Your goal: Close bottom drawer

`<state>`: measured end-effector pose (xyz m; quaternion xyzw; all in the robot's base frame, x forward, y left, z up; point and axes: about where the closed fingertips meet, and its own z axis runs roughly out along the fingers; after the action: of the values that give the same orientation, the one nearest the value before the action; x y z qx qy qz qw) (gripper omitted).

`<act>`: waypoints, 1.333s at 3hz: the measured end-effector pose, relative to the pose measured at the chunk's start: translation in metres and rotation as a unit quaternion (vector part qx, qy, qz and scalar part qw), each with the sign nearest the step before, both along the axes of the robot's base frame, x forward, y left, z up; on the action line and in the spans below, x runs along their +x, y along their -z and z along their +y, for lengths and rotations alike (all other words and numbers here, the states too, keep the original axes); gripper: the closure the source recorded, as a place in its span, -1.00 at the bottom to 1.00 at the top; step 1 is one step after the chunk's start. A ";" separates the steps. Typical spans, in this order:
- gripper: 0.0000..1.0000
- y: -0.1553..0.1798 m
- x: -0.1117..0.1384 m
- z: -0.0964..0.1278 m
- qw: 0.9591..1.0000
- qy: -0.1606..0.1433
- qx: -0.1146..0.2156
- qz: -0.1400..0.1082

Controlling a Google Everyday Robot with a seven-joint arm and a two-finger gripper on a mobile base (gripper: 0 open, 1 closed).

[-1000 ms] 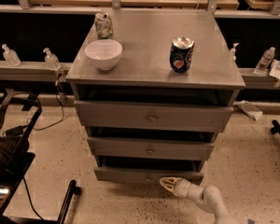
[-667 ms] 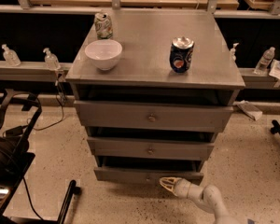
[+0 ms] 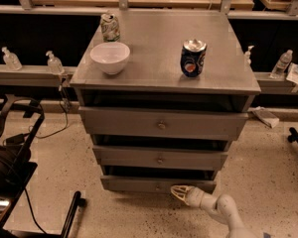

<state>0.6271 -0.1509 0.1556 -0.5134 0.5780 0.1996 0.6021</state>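
Observation:
The grey cabinet (image 3: 164, 68) has three drawers. The bottom drawer (image 3: 139, 184) is the lowest one, with a flat grey front and a small knob (image 3: 158, 186). Its front stands a little forward of the cabinet body, with a dark gap above it. The middle drawer (image 3: 159, 158) and the wider top drawer (image 3: 161, 124) sit above it. My gripper (image 3: 178, 191) is low near the floor, its tip right at the bottom drawer's front, just right of the knob. The white arm (image 3: 223, 209) comes in from the lower right.
A white bowl (image 3: 110, 57), a green can (image 3: 110, 27) and a blue soda can (image 3: 192, 57) stand on the cabinet top. Bottles (image 3: 54, 62) stand on a ledge behind. Black equipment with cables (image 3: 10, 152) is at the left on the speckled floor.

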 end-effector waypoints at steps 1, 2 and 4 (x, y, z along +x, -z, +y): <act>1.00 -0.009 0.016 0.004 1.000 0.006 0.003 -0.011; 1.00 -0.009 0.014 0.003 1.000 0.006 0.003 -0.011; 1.00 -0.014 0.015 0.020 0.999 -0.013 -0.003 -0.033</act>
<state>0.6418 -0.1305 0.1700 -0.5286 0.5520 0.1884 0.6168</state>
